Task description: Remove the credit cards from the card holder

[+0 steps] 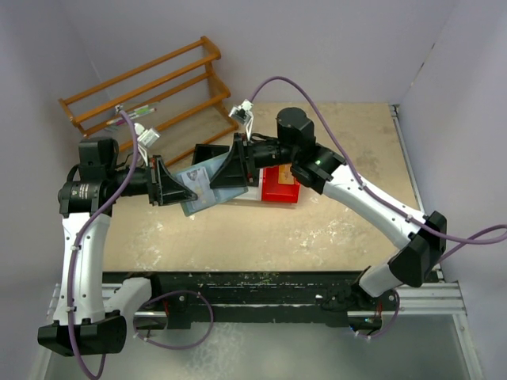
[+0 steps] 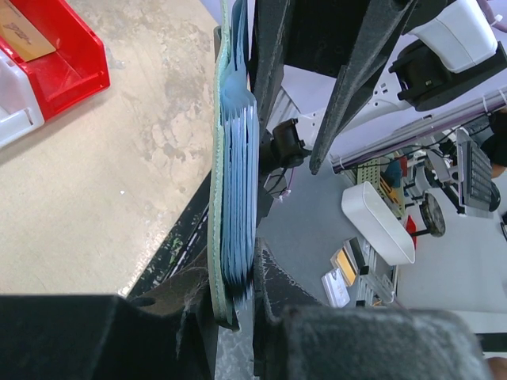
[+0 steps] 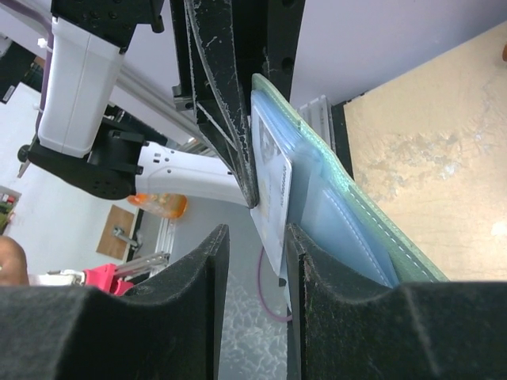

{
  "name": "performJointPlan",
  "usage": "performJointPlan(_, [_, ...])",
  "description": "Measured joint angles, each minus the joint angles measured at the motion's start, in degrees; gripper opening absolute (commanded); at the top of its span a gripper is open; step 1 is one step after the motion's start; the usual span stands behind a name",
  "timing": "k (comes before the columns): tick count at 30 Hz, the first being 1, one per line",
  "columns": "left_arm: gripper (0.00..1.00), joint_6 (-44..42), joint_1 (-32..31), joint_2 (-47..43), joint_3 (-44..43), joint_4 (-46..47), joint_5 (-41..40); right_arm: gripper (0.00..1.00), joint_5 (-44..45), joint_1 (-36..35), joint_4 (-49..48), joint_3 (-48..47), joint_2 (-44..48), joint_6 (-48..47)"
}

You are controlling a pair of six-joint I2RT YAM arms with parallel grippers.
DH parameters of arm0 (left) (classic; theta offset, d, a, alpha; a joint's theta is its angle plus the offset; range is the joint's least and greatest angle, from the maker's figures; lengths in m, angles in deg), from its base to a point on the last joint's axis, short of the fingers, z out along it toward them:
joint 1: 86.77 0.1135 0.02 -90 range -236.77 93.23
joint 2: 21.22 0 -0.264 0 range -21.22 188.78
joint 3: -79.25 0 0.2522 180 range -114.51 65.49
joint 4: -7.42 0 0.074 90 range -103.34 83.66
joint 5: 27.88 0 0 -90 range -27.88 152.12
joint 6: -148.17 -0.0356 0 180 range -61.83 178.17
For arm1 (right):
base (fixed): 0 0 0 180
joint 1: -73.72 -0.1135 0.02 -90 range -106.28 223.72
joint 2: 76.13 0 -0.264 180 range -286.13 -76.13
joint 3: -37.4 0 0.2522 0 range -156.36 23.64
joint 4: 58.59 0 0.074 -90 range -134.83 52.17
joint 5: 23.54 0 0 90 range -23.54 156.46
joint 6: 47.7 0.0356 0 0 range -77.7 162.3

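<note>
Holder [image 2: 230,182] is held edge-on above the table [image 2: 103,182], opened out between the two arms. It is clamped at its lower edge by the left claw [image 2: 230,297], which is clenched on it.

A silvery-white card [image 3: 273,182] is seen sticking out of a teal pocket, pointed toward the right wrist. Right claw [image 3: 257,261] is set astride that card: one finger just beside its pocket-side face, the other with a visible gap on the outer face. So it is not clenched, and nothing is grasped yet.

Key relation: the card's long axis is lined up with the right fingers, thin edge facing the wrist camera. The right arm is the nearer one. The pull is judged to go straight back along that axis, away from the left claw. Any skew would likely drag the holder along.

An orange card [image 2: 22,36] is seen lying in the red bin [image 2: 75,67].

Print on the silvery card: a photo-like patch and fine lines of text, not readable. The dark mark on the orange card is not readable either.
</note>
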Motion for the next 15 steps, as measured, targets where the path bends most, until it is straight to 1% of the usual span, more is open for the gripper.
performJointPlan(15, [0.03,0.0,0.3,0.0,0.0,0.0,0.3,0.36,-0.1,0.0,-2.8,0.2,-1.5,1.2])
